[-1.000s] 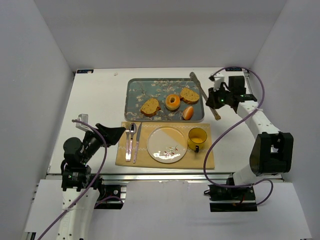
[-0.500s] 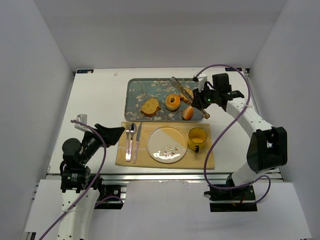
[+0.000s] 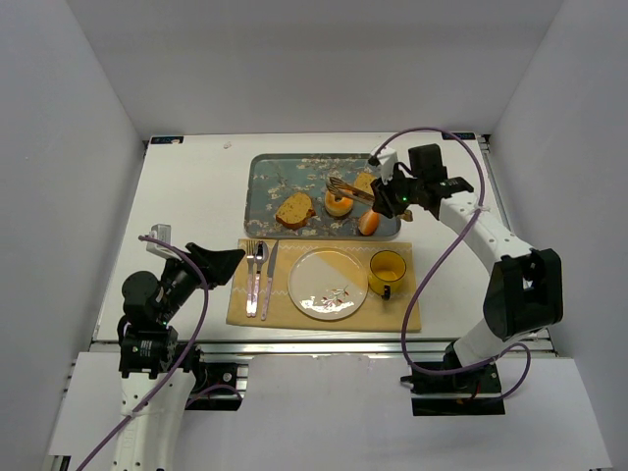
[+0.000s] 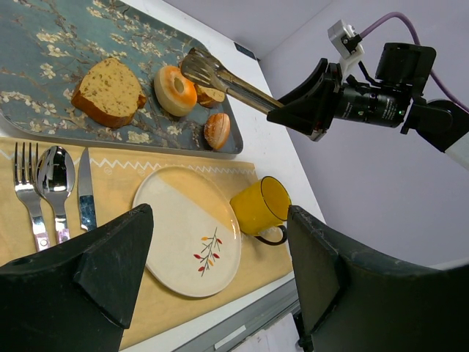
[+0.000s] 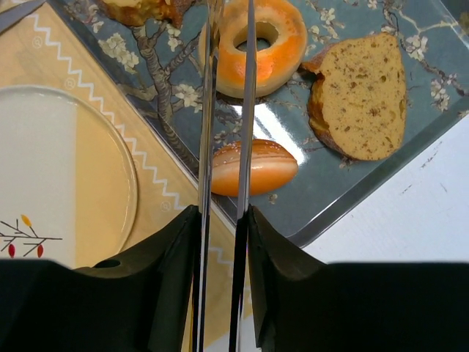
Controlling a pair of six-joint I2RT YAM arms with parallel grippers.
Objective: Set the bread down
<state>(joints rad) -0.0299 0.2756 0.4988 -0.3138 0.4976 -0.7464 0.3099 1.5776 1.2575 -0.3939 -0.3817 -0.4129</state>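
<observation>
Right wrist: right gripper (image 5: 223, 279) clamps metal tongs (image 5: 245, 132) over orange ring doughnut (image 5: 289, 44).
Left gripper (image 4: 220, 242): jaws spread, empty.
Risk: tongs offset from small dark-crusted bread slice (image 5: 363, 95); doughnut grabbed.

On my overhead feed the white surface (image 3: 186, 196) carries a blue floral tray (image 3: 263, 182) at the back and a tan placemat (image 3: 407, 312) just in front of it. On the tray I see a large pointed slice (image 3: 294, 209), a glazed doughnut (image 3: 339, 202) to its right and a small bun (image 3: 369, 223) near the front right corner. Metal tongs (image 4: 234, 86) reach in over the tray, tips by the doughnut. The placemat holds a fork (image 3: 251, 280), spoon (image 3: 261, 263) and knife (image 3: 270, 280) side by side on the left, a plate (image 3: 327, 285) in the middle and a yellow mug (image 3: 387, 272) just beside it.
</observation>
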